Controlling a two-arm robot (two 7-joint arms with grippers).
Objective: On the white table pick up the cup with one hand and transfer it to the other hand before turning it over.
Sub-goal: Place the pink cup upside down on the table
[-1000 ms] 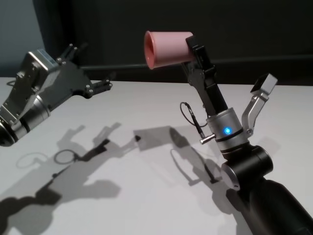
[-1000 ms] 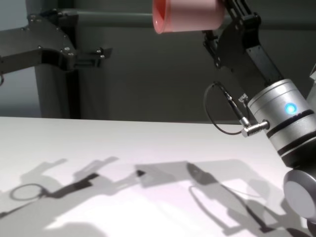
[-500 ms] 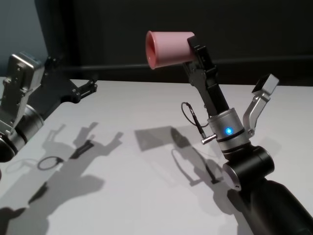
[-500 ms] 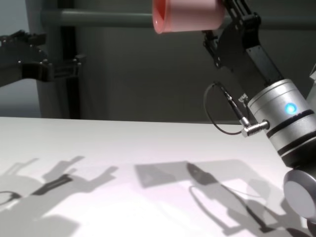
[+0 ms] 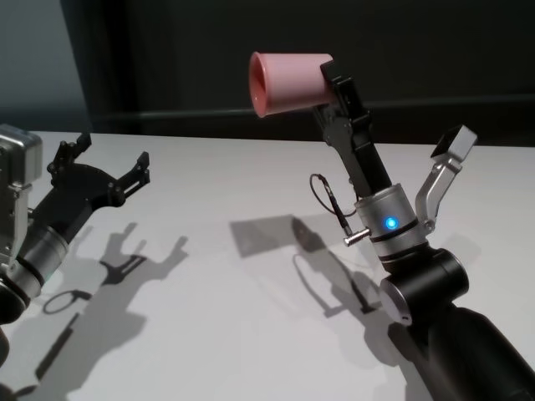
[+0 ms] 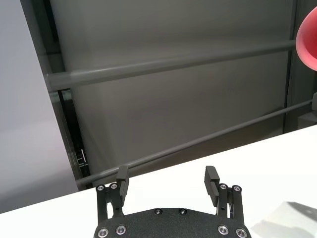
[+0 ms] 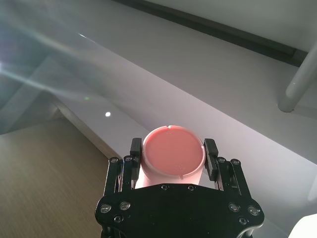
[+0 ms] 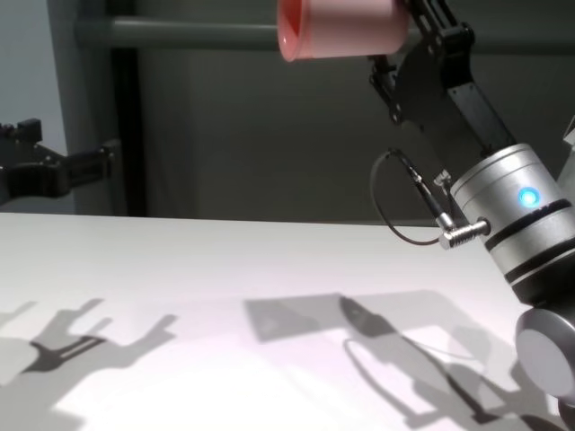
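Since the earlier shots the left gripper (image 5: 104,163) has pulled back and dropped toward the robot's left edge of the white table (image 5: 251,292), so it now sits low and well apart from the cup (image 5: 288,82); the right arm and the cup look the same as before.

That cup is a plain pink one, held high above the table by the right gripper (image 5: 334,88). It lies roughly on its side, with the open mouth facing the robot's left and the narrower base toward the gripper. Nothing can be seen inside it from the head view, though only part of the inside shows.

The right wrist view is the handy one here: it shows the cup's round base (image 7: 173,151) sitting squarely between the two black fingers (image 7: 211,151), which are clamped on either side of it. The chest view only catches the cup (image 8: 340,29) at its top edge, plus the blue light (image 8: 529,197) and the looped black cable (image 8: 404,211) on the right arm.

The left wrist view shows the left gripper's fingers (image 6: 212,177) spread wide with nothing between them, and just a sliver of the pink cup (image 6: 307,39) far off at the picture's edge. Shadows of both arms fall on the tabletop.
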